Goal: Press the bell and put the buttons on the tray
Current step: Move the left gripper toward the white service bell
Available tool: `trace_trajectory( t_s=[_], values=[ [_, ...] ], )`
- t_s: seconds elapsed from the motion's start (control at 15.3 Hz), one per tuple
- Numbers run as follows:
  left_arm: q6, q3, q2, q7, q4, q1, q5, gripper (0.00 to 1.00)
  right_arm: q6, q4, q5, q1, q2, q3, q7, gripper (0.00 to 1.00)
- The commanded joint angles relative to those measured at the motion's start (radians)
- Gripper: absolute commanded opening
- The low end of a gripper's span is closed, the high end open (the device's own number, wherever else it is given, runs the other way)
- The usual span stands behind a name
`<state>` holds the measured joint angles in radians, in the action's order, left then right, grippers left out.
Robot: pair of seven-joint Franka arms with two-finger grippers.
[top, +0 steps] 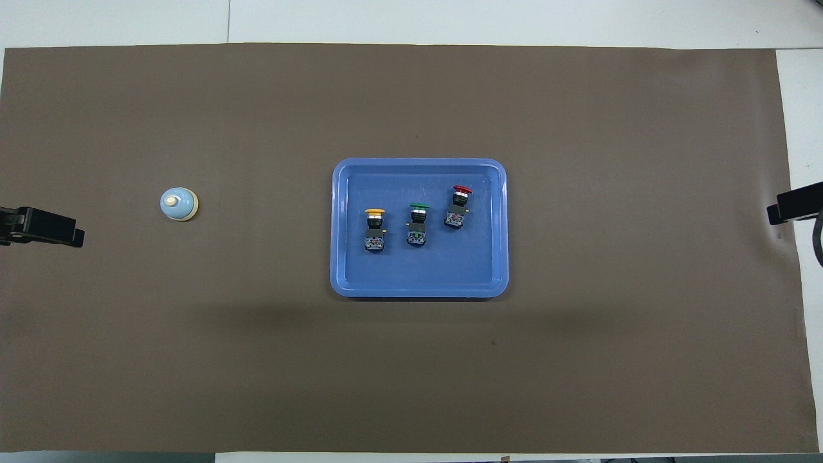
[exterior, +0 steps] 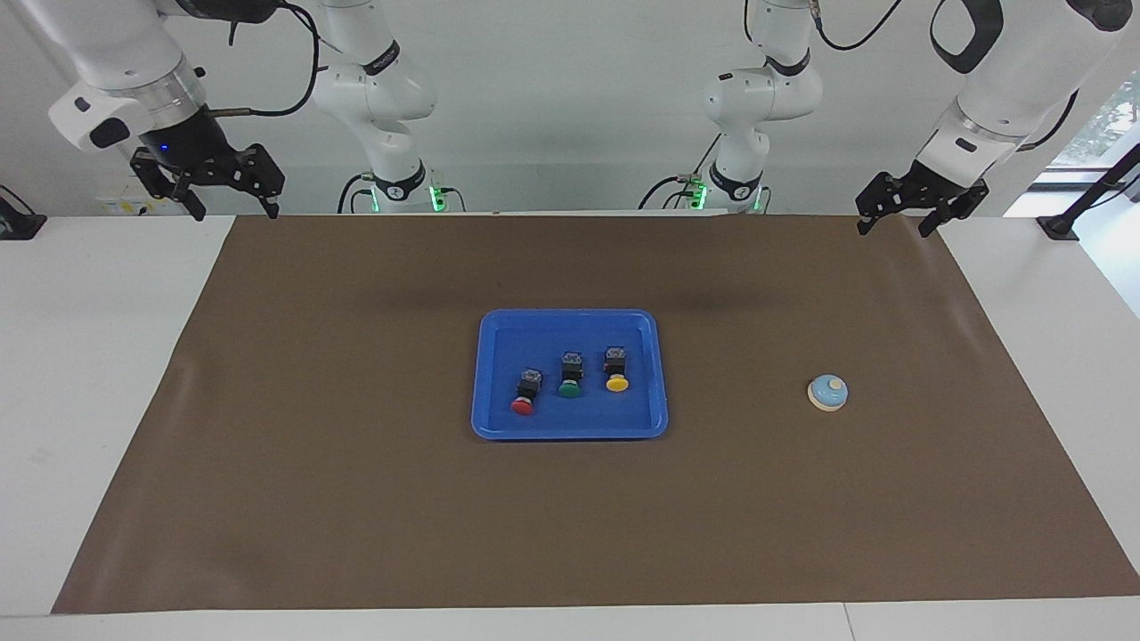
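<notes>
Your buttons (exterior: 570,378): all three in tray (exterior: 570,431) | bell (exterior: 828,392): on table, toward left arm's end | left claw (exterior: 898,216), right claw (exterior: 230,203): both raised, fingers spread, empty

From my remote station I see a white table (exterior: 107,356) covered in its middle by a large brown mat (exterior: 356,499), a plain white wall (exterior: 570,107) at the back, and a window (exterior: 1100,125) with daylight at one upper corner.
</notes>
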<state>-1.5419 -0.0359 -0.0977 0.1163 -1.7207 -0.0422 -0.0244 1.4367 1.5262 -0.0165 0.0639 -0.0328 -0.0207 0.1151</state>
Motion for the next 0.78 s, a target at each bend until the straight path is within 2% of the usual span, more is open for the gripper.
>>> trace_trajectory(
  t_s=[0.0, 0.13, 0.2, 0.26, 0.33, 0.39, 0.46, 0.72],
  values=[
    [0.008, 0.005, -0.002, 0.006, 0.009, 0.004, -0.002, 1.00, -0.010, 0.008, 0.021, 0.017, -0.013, 0.013, 0.009, 1.00],
    [0.009, -0.001, -0.002, 0.005, 0.001, 0.015, 0.000, 1.00, -0.012, 0.012, 0.020, 0.019, -0.015, 0.012, 0.011, 1.00],
    [-0.010, -0.001, -0.017, -0.006, -0.034, 0.016, 0.000, 1.00, -0.016, 0.018, 0.018, 0.019, -0.018, 0.012, 0.012, 1.00],
    [-0.115, -0.002, -0.026, -0.042, -0.072, 0.015, 0.001, 0.92, -0.019, 0.018, 0.018, 0.019, -0.016, 0.012, 0.012, 1.00],
    [-0.186, -0.002, -0.033, -0.047, -0.112, 0.016, 0.001, 0.60, -0.019, 0.018, 0.018, 0.017, -0.018, 0.012, 0.012, 1.00],
    [-0.202, -0.004, -0.019, -0.047, -0.120, 0.025, 0.001, 0.28, -0.019, 0.018, 0.018, 0.016, -0.016, 0.013, 0.012, 1.00],
    [-0.208, -0.002, 0.012, -0.049, -0.115, 0.033, 0.001, 0.01, -0.019, 0.018, 0.018, 0.014, -0.018, 0.013, 0.012, 1.00],
    [-0.303, -0.002, 0.123, -0.057, -0.096, 0.031, 0.003, 0.00, -0.019, 0.020, 0.018, 0.016, -0.018, 0.013, 0.012, 1.00]
  ],
)
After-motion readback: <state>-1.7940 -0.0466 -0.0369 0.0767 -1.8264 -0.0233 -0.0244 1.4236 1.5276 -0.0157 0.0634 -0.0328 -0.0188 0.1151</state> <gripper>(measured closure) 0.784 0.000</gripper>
